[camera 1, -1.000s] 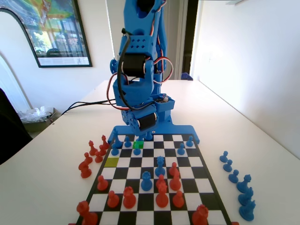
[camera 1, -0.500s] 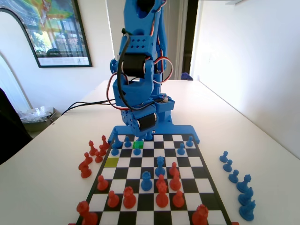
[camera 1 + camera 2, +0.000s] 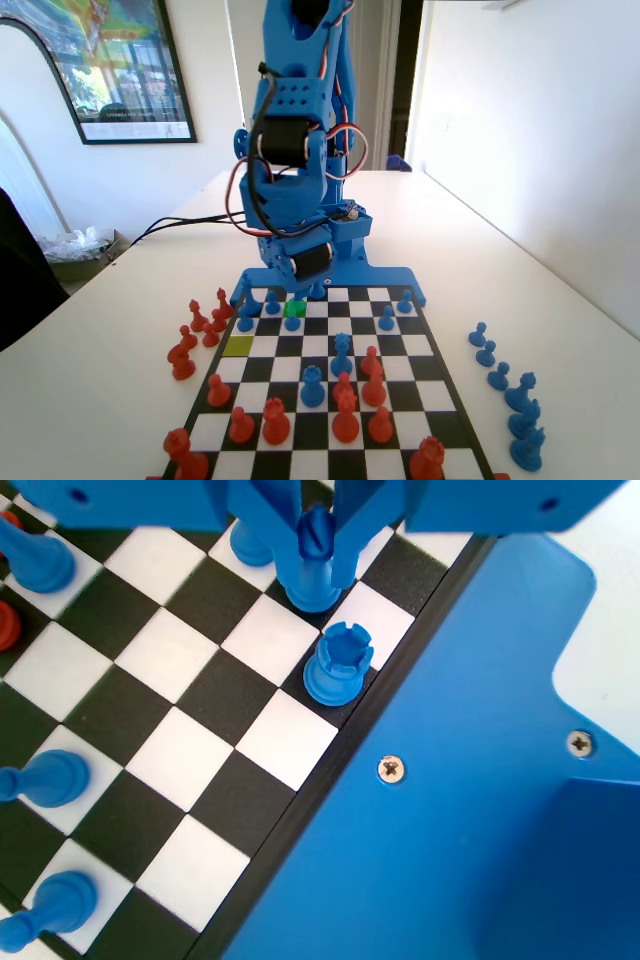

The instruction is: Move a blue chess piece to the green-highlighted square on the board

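The blue chess piece, slim with a rounded top, sits near the top centre of the wrist view, pinched between the two jaws of the gripper, which are drawn in tight against its head while its base rests on the board in the row next to the edge. Just below it in that view a blue rook stands on a dark edge square. In the fixed view, the green-highlighted square lies in the board's far rows, left of centre, beneath the low arm.
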You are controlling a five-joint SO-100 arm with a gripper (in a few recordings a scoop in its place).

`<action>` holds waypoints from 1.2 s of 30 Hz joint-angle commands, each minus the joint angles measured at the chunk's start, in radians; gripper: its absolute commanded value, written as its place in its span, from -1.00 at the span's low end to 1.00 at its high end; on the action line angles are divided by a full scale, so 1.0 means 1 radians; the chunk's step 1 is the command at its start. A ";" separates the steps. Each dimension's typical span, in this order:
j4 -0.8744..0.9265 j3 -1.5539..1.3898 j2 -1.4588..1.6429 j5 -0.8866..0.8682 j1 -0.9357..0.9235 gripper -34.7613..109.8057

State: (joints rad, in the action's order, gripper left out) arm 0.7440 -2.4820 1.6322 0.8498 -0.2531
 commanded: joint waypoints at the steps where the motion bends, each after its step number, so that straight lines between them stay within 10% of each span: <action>1: 0.009 0.029 0.020 0.008 -0.009 -0.42; 36: 0.706 0.637 0.101 0.143 -0.066 -0.51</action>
State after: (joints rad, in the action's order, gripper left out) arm 1.3238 -2.0172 1.6414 0.9357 -0.2991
